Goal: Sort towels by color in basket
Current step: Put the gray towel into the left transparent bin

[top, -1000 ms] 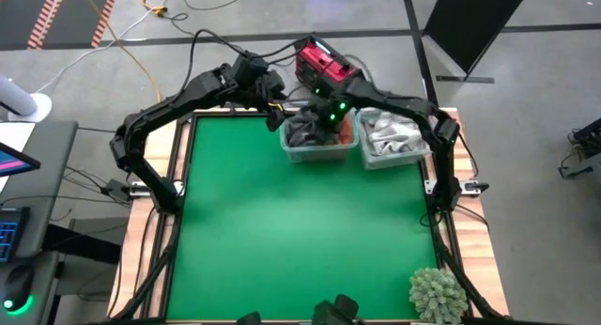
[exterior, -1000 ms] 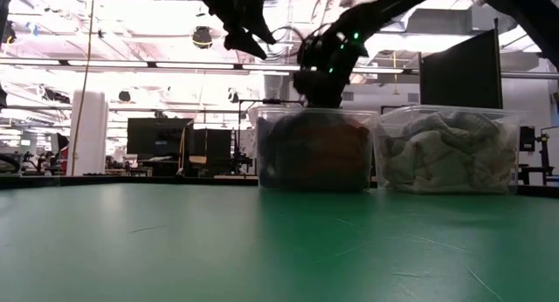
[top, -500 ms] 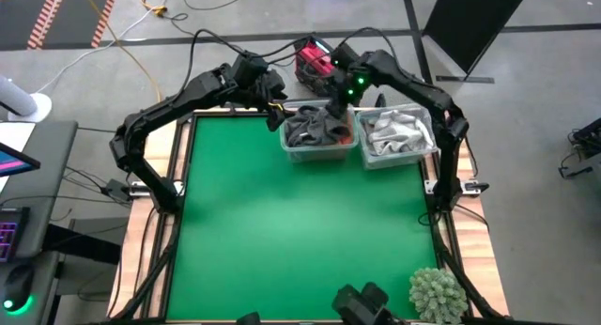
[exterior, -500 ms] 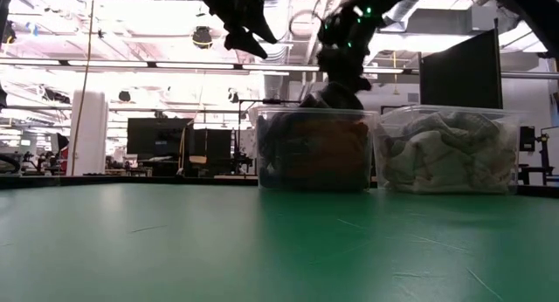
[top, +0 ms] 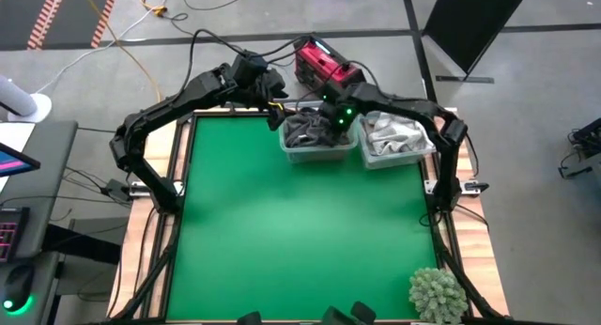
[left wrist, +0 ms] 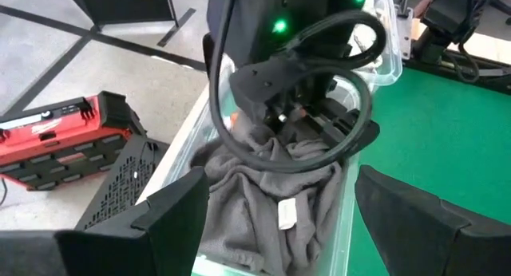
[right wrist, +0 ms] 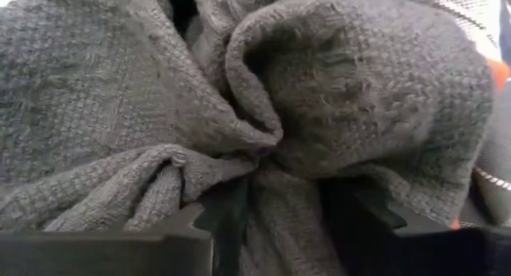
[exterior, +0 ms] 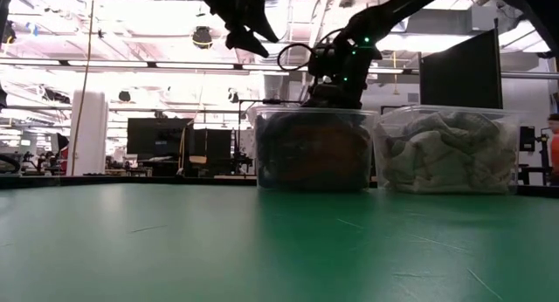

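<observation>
High view: two clear bins sit side by side at the far edge of the green table. Dark grey towels fill the left bin, light grey towels the right bin. Over the left bin's right side, the right gripper is down in the dark cloth. Just off that bin's left far corner hangs the left gripper, above the table.

Low view: the right gripper dips below the left bin's rim, while the left gripper hangs higher, left of that bin, holding nothing.

Left wrist view: its own fingers stand wide apart, the left bin's dark cloth showing between them.

Right wrist view: the right arm's fingers are partly spread and buried in dark grey folds; I cannot tell if they pinch any.
</observation>
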